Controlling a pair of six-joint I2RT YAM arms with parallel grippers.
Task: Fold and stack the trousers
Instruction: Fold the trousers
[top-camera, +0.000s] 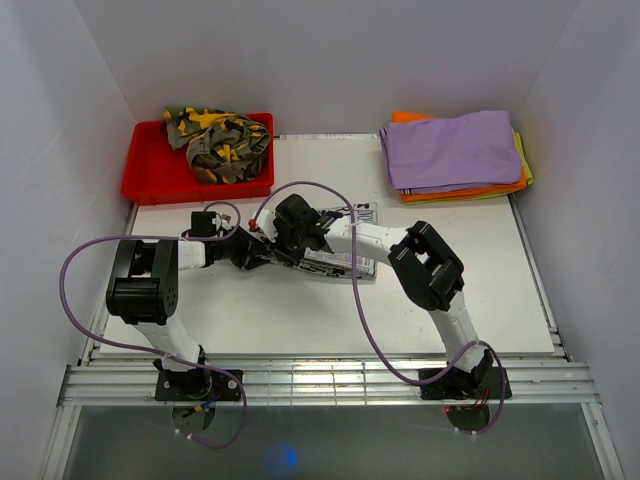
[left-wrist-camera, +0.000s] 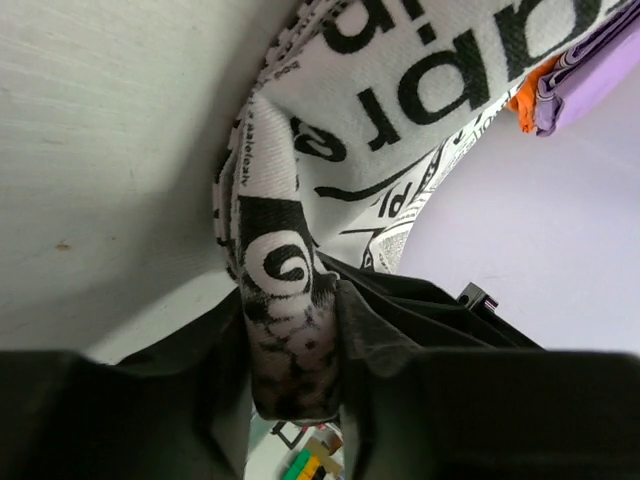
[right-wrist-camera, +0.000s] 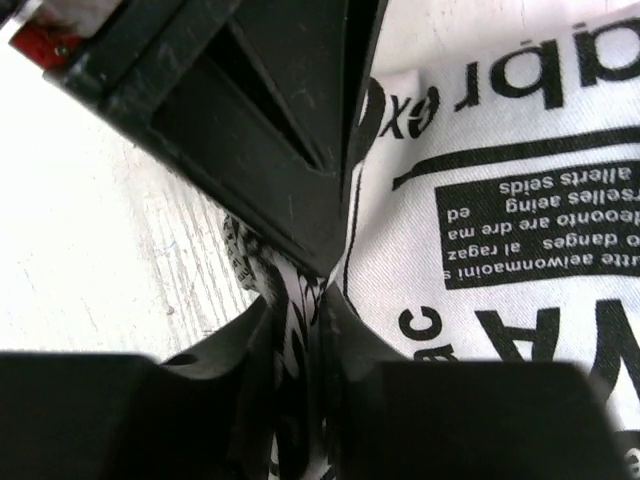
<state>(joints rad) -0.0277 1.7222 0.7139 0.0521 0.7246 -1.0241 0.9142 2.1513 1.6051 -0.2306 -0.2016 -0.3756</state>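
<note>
Two trousers: one newsprint pair (top-camera: 345, 262) on table (top-camera: 460, 300), one camouflage pair (top-camera: 222, 143) in one red tray (top-camera: 150, 182). Both left gripper (left-wrist-camera: 293, 340) and right gripper (right-wrist-camera: 312, 310) were clamped on newsprint pair.

- We see the whole table (top-camera: 300, 320) from far off, from a camera above and behind the arm bases, facing down and away from them.
- Each wrist camera sits just behind its own end effector and looks along the fingers from very close: the left end effector (left-wrist-camera: 290, 312) and the right end effector (right-wrist-camera: 302, 310).
- All three views share the newsprint trousers (top-camera: 345, 262) at both end effectors.
</note>
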